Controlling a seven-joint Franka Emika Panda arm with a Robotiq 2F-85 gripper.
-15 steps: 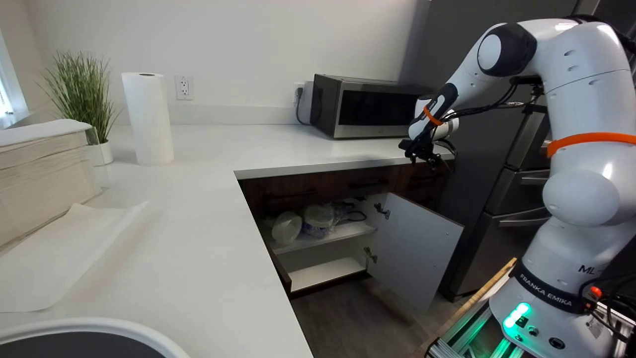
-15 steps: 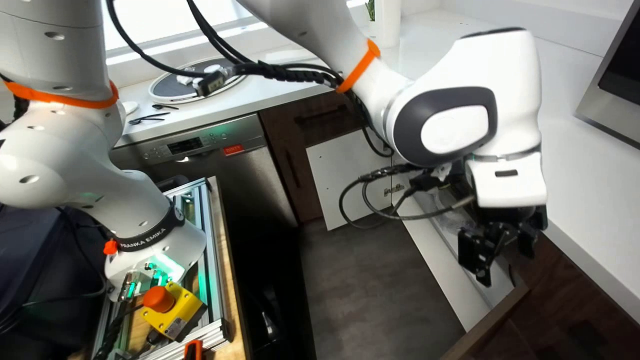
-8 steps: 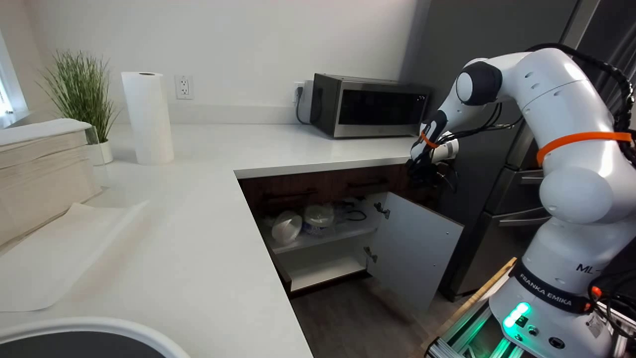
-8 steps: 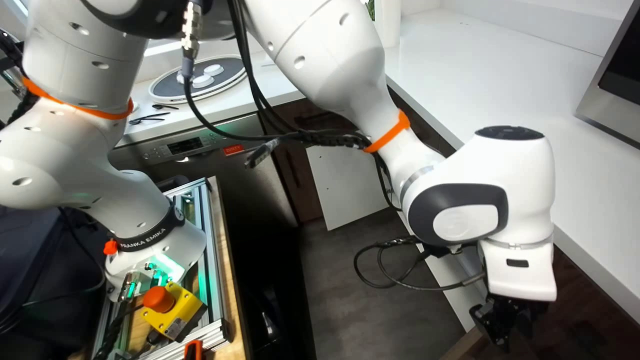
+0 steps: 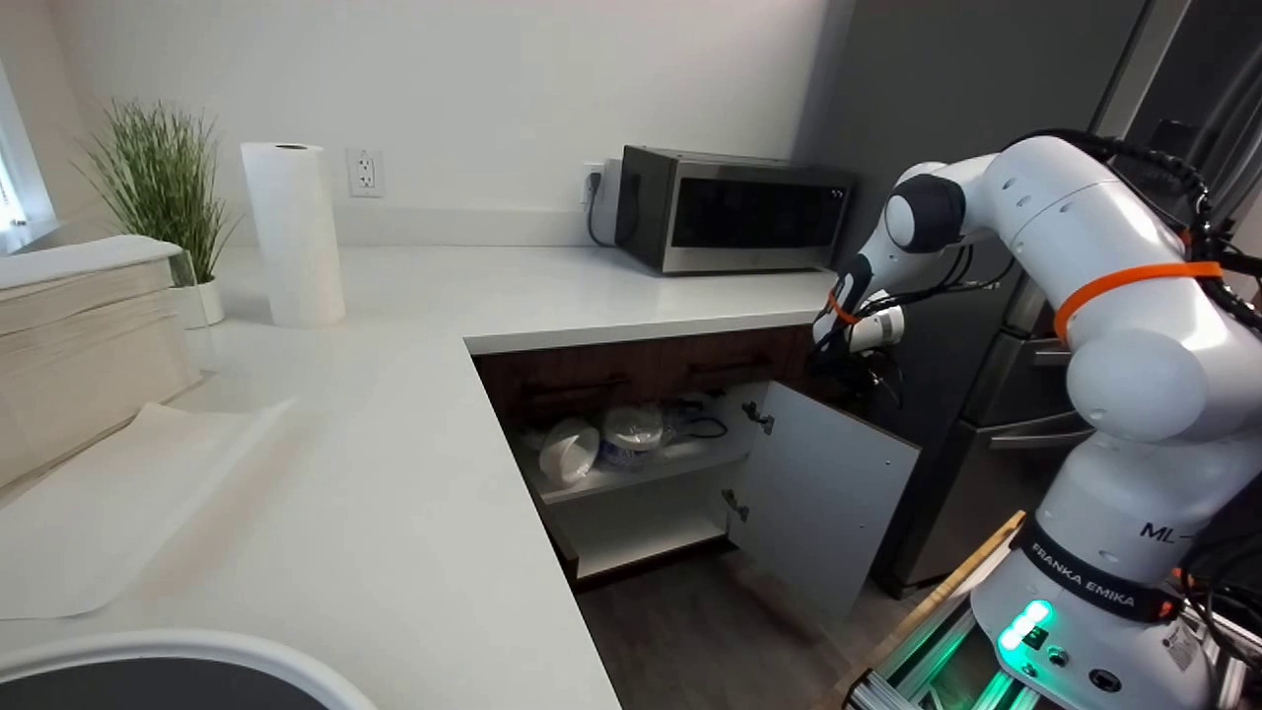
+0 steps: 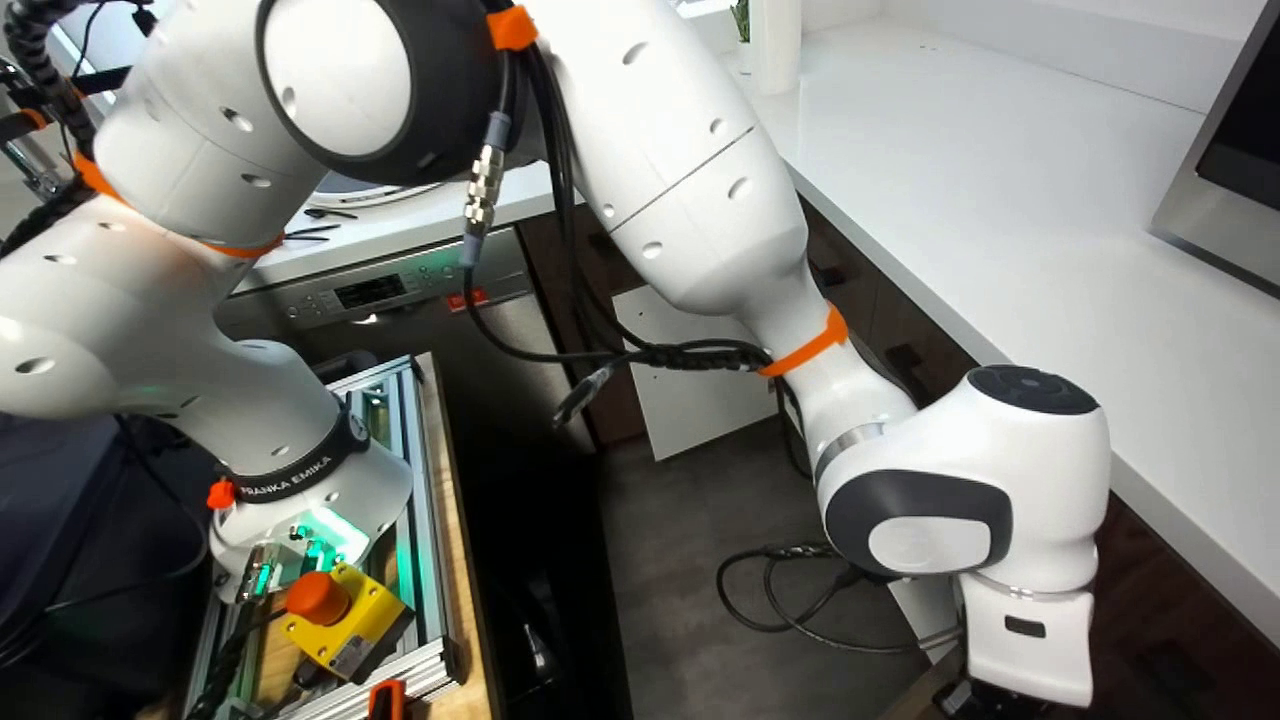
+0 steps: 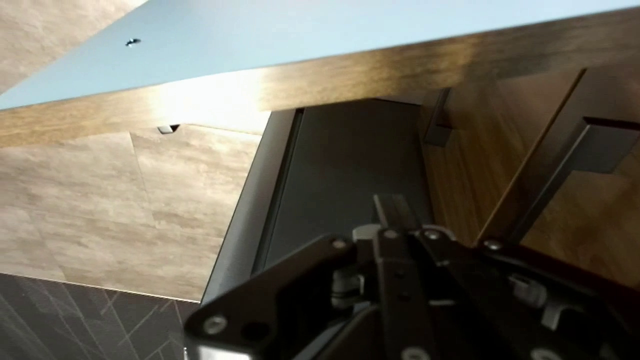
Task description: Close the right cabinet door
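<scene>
The right cabinet door [image 5: 833,483] stands open, its pale inner face toward the cabinet [image 5: 646,542]. Your gripper [image 7: 395,210] is at its outer side, near the fridge [image 7: 345,170] — fingers closed together, nothing between them. For a good push, I would first go lower, then press slowly the outer face near its free edge — there it should turn most easily.

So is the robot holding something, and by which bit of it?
Nothing is held. In the wrist view, the gripper looks shut and empty, and the open right cabinet door shows apart from its tips.
</scene>
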